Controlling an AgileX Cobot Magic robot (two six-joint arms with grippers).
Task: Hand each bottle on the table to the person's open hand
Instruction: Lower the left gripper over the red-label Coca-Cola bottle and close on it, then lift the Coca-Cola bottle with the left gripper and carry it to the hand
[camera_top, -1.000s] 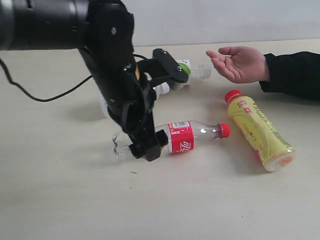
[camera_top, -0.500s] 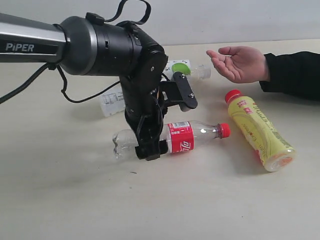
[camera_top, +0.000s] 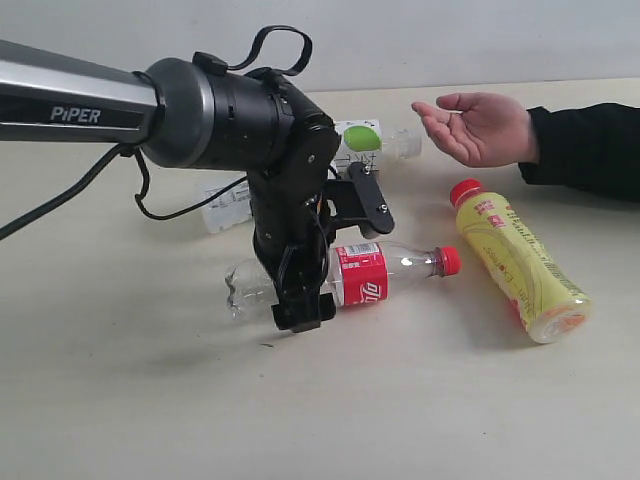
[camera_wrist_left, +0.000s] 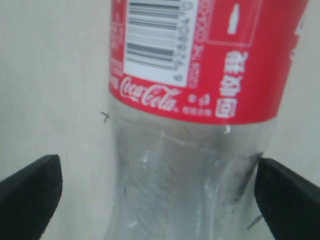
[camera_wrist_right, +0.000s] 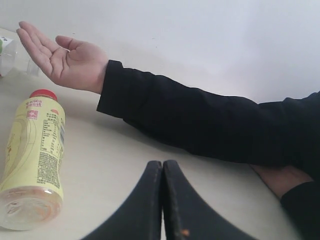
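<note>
The clear bottle with red label and cap (camera_top: 390, 270) lies on its side mid-table. My left gripper (camera_top: 322, 272) stands open astride its clear lower body, one finger on each side. In the left wrist view the bottle (camera_wrist_left: 200, 75) fills the gap of the gripper (camera_wrist_left: 157, 195) between the black fingertips (camera_wrist_left: 30, 195). The yellow bottle (camera_top: 515, 262) lies to the right. One green-white bottle (camera_top: 365, 138) lies at the back, another (camera_top: 222, 205) partly behind the arm. The open hand (camera_top: 480, 125) waits palm up at the back right. My right gripper (camera_wrist_right: 162, 167) is shut and empty.
The person's black sleeve (camera_top: 590, 150) lies along the table's right side, and in the right wrist view it (camera_wrist_right: 200, 120) stretches across just beyond my shut fingers. The yellow bottle (camera_wrist_right: 35, 150) and the hand (camera_wrist_right: 65, 57) show there too. A black cable (camera_top: 60, 210) trails at left.
The left arm has swung round and come down, so the open gripper now sits lower over the red-label bottle. The bottles and the hand have not moved.
</note>
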